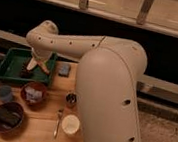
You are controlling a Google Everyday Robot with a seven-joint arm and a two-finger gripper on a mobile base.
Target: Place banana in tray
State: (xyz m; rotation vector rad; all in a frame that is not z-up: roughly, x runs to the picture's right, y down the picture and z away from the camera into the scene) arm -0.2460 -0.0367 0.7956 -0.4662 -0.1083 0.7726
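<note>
The dark-green tray (10, 65) lies at the table's back left. My gripper (37, 67) hangs from the pale arm over the tray's right half, well above its floor. A slim pale cream shape (31, 65) slants down under the wrist. Whether it is one of my gripper fingers or the banana, held or resting in the tray, I cannot tell. A dark item (25, 73) lies in the tray under the gripper.
A blue-grey block (64, 69) lies right of the tray. In front stand a brown bowl (34, 93), a dark bowl (7, 117), a blue cup (4, 92), a small dark cup (71, 99), a fork (58, 122) and a white cup (70, 124). My bulky arm (108, 99) hides the table's right side.
</note>
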